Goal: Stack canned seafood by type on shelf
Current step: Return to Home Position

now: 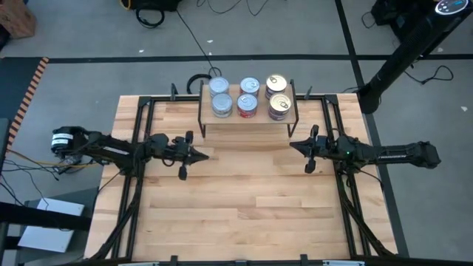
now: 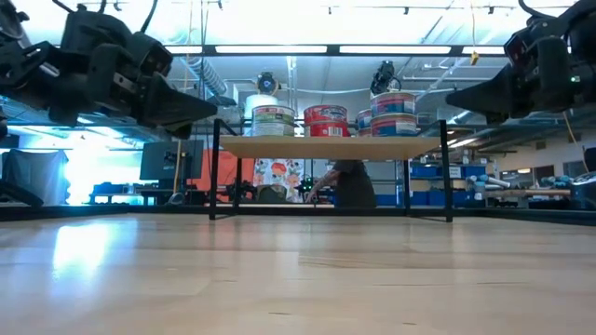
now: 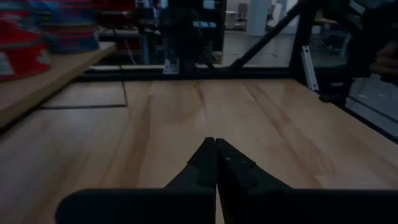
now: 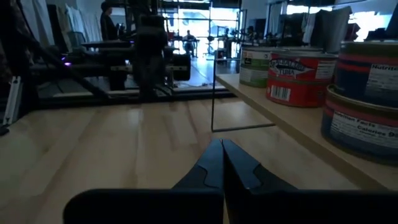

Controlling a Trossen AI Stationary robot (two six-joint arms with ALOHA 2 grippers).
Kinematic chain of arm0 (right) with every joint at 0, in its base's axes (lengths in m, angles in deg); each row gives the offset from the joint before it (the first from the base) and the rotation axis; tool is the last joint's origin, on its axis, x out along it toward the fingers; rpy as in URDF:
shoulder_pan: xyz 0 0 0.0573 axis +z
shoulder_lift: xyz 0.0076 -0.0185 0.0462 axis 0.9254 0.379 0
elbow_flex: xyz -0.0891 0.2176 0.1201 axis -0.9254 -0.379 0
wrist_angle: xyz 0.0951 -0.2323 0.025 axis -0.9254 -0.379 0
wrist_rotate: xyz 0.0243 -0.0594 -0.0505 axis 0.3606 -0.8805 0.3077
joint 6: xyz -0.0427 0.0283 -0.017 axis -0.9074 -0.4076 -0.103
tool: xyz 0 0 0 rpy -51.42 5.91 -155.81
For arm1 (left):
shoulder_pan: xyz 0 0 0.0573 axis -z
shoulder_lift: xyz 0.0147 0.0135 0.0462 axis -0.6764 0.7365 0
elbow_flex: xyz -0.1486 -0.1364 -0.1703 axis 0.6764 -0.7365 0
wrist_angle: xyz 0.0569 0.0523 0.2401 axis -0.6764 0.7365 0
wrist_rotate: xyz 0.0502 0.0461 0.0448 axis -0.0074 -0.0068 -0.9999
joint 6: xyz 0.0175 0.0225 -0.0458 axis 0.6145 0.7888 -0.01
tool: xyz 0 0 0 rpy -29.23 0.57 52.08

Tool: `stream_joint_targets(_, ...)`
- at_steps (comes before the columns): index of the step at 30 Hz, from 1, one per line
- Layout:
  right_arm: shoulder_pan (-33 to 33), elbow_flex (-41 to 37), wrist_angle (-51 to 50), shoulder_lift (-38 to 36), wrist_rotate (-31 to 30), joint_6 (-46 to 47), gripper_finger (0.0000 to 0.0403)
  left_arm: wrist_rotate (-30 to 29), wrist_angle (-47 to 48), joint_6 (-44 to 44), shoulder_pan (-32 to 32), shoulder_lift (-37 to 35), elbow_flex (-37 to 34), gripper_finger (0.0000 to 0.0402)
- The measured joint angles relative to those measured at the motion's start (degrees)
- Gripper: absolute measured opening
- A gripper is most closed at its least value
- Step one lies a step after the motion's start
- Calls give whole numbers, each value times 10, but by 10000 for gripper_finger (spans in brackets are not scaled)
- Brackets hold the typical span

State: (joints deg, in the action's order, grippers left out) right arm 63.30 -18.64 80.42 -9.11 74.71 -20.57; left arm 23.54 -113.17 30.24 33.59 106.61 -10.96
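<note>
While the left gripper (image 1: 205,154) and right gripper (image 1: 293,146) hang pressed together, clipping the shelf (image 1: 247,125) would topple your tins (image 1: 247,106).

The light-wood table (image 1: 244,214) fills the lower middle of the high view. It sits on a grey floor (image 1: 89,66), with black cables (image 1: 159,9) tangled along the top edge and a cardboard box (image 1: 13,21) in the upper left corner. The low view has a person (image 2: 352,183) dead centre, way back in the room.
</note>
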Motion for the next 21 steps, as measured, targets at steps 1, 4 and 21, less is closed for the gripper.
stream_joint_targets(1, 0, 0, -5, -2, 0, 1, 2, -4, 0, 0, -3, -9, -5, 3)
stream_joint_targets(4, 0, 0, -7, -8, -1, 1, 2, -13, 5, -1, -11, -35, -25, 3)
stream_joint_targets(21, -3, 0, -34, -18, -2, 12, 2, 4, 63, -13, -44, -148, -68, 3)
